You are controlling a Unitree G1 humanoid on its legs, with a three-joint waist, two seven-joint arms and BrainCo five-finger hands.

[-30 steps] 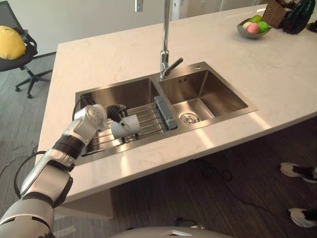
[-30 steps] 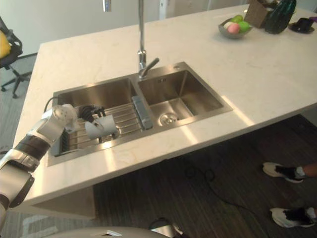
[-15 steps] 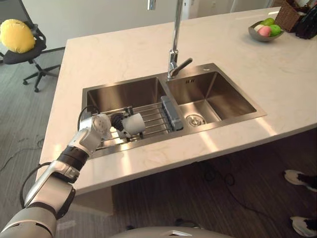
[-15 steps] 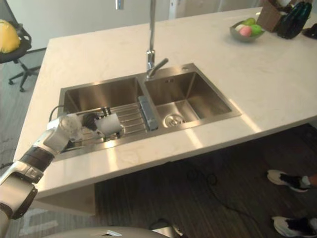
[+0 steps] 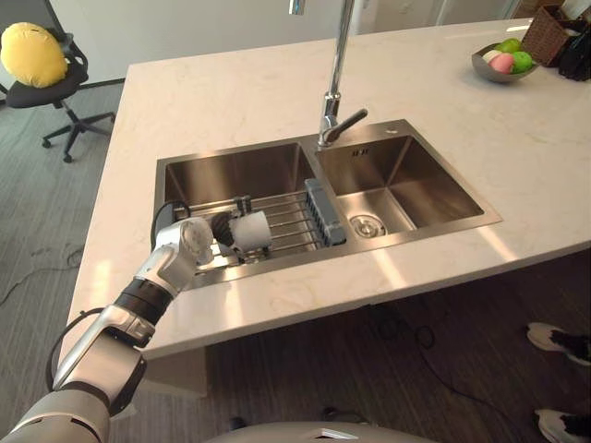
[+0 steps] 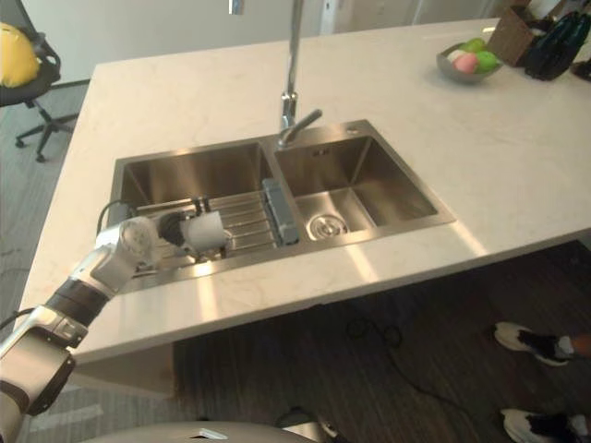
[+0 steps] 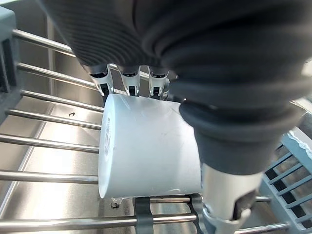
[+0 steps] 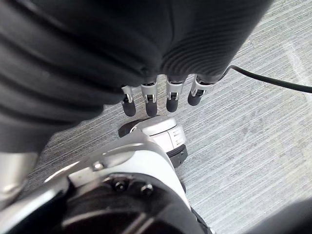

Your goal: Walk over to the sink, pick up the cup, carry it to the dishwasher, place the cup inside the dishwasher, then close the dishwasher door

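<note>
The white cup (image 7: 151, 146) is within the open left hand (image 7: 229, 161), sideways over the wire rack (image 5: 288, 220) below the palm. Squeeze evenly, lift straight up, clear the sink (image 5: 226, 173) wall beyond the fingers. Leave the right hand (image 8: 173, 97) slack, fingers loose.

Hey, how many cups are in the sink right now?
1. The white cup lies on its side over the wire rack in the left basin, the left hand open round it. The right basin holds none. A little of the left basin is hidden.
</note>
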